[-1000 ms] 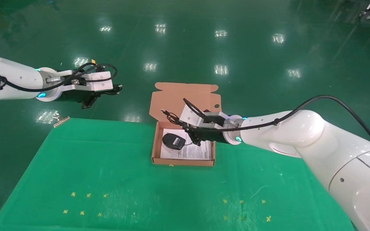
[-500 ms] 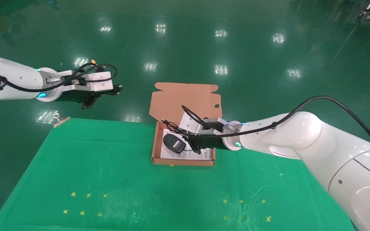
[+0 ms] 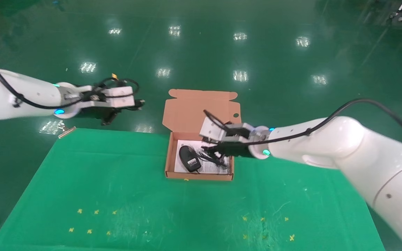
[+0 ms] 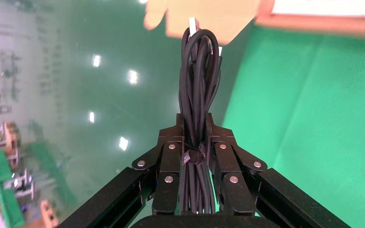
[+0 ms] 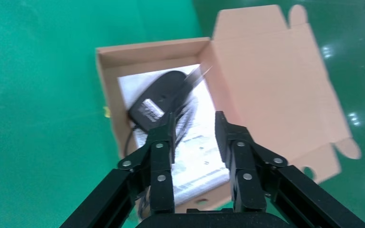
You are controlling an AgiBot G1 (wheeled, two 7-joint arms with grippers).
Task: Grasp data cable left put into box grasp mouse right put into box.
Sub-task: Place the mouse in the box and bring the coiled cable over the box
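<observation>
You're at the handover between the two halves of the job: the mouse (image 3: pixel 189 158) already lies in the box (image 3: pixel 168 157) on the green tabletop (image 3: pixel 117 195), so what is left, as I judge it, is bringing the data cable (image 4: pixel 198 90) over and setting it in beside the mouse. The box sits near the far edge of the tabletop with its lid folded back, a white printed sheet lining the floor. Your right end effector (image 3: pixel 210 153) hangs over the right side of the box with its jaws apart and nothing between them; in the right wrist view the mouse lies just beyond the fingertips, apart from them, its cord trailing loose on the sheet. Your left end effector (image 3: pixel 139 103) is off past the far left edge of the tabletop, well apart from the box, jaws closed on the cable bundle, whose loops and silver plug end stick out beyond the tips. Next you'll need the right arm clear before the left carries the bundle across.
</observation>
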